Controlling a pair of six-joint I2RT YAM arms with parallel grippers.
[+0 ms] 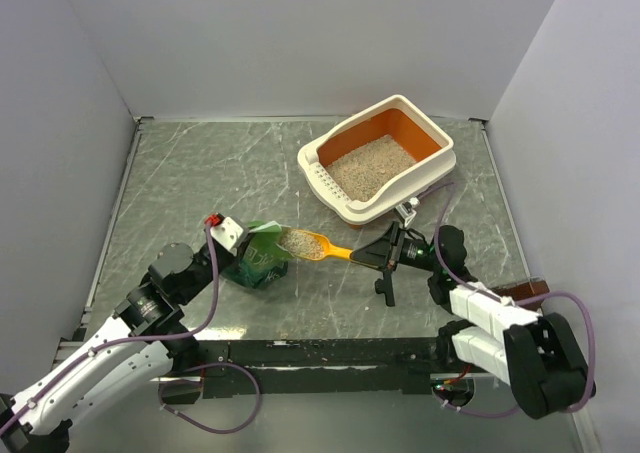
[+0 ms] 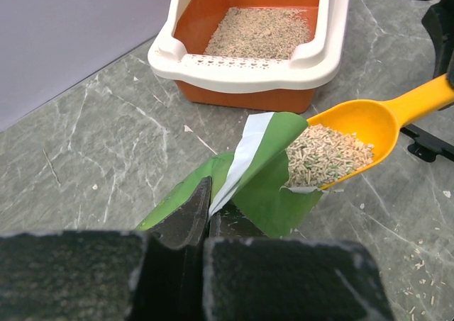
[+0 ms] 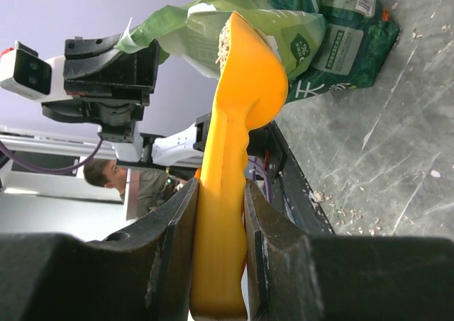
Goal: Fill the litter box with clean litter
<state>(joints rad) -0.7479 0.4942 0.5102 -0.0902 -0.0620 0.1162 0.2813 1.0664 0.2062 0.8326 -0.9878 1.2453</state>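
The litter box [image 1: 441, 143] stands at the back right, cream outside and orange inside, with its slotted rim [image 2: 245, 64] facing me. Clean litter [image 1: 372, 166] covers its floor [image 2: 259, 32]. My left gripper [image 2: 208, 197] is shut on the top edge of a green bag [image 2: 266, 190], holding its mouth up near the table's middle [image 1: 258, 260]. My right gripper [image 3: 220, 193] is shut on the handle of a yellow-orange scoop [image 3: 245, 101]. The scoop's bowl [image 2: 369, 119] rests at the bag's mouth, heaped with beige granules [image 2: 328, 154].
Loose granules lie scattered on the marble top near the bag [image 2: 418, 257]. Grey walls close in the left, back and right. A black rail [image 1: 330, 353] runs along the near edge. A black part of the right arm [image 1: 387, 288] hangs low over the table.
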